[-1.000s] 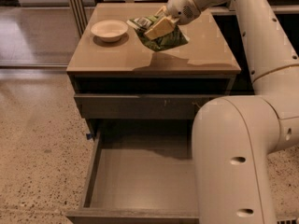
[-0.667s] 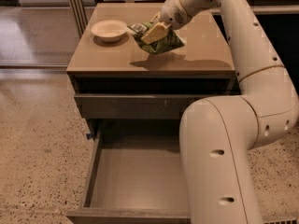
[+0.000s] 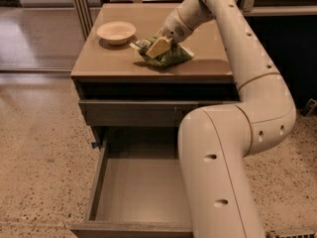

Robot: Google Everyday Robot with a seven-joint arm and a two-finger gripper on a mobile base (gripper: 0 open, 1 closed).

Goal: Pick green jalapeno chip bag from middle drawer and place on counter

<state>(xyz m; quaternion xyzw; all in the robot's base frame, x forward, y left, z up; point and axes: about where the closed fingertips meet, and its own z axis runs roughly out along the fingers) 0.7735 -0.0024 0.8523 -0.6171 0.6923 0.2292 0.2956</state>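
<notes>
The green jalapeno chip bag (image 3: 173, 57) lies on the counter (image 3: 109, 61), near its front edge and to the right of the white bowl. My gripper (image 3: 157, 47) reaches down from the upper right and is shut on the bag's left top part, its tan fingers (image 3: 159, 45) lying over the foil. The bag's underside rests on the counter. The middle drawer (image 3: 136, 195) is pulled open below, and its visible floor is bare. My arm covers the drawer's right part.
A white bowl (image 3: 116, 32) stands at the counter's back left. A closed drawer front (image 3: 129, 113) sits above the open drawer. My large arm link (image 3: 218, 172) stands in front of the cabinet's right side. Speckled floor (image 3: 39, 157) lies to the left.
My gripper has moved left and down with the bag. The bag was held above the counter and now rests on it, closer to the bowl.
</notes>
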